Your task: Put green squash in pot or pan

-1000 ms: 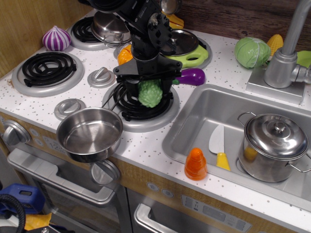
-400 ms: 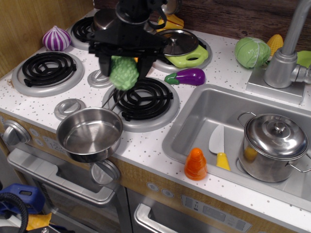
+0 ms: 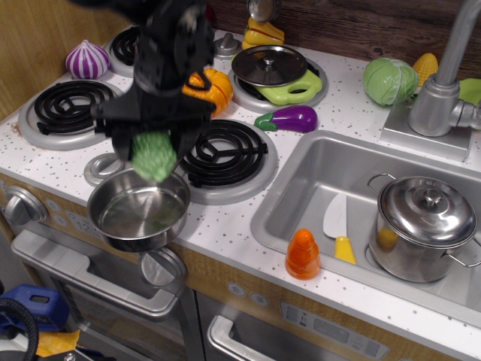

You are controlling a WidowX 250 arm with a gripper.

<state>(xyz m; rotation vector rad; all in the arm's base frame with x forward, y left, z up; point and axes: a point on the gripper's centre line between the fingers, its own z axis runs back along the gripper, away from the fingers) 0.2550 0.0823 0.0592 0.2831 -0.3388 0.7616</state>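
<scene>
My gripper [image 3: 155, 147] is shut on the green squash [image 3: 154, 156], a bumpy light-green toy vegetable, and holds it in the air just above the far rim of the small steel saucepan [image 3: 140, 209]. The saucepan stands lidless and empty at the front edge of the stove top. The black arm reaches down from the upper left and is motion-blurred.
Black coil burners [image 3: 223, 153] [image 3: 69, 103] lie beside the pan. A purple eggplant [image 3: 293, 118], an orange pumpkin [image 3: 209, 86], a purple onion [image 3: 87, 60] and a steel lid [image 3: 268, 65] sit behind. The sink [image 3: 301, 188] holds a lidded pot [image 3: 424, 226]; a green cabbage [image 3: 388, 80] is at the back right.
The gripper carried the squash up off the middle burner, then left and toward the front, and now holds it lower, over the saucepan.
</scene>
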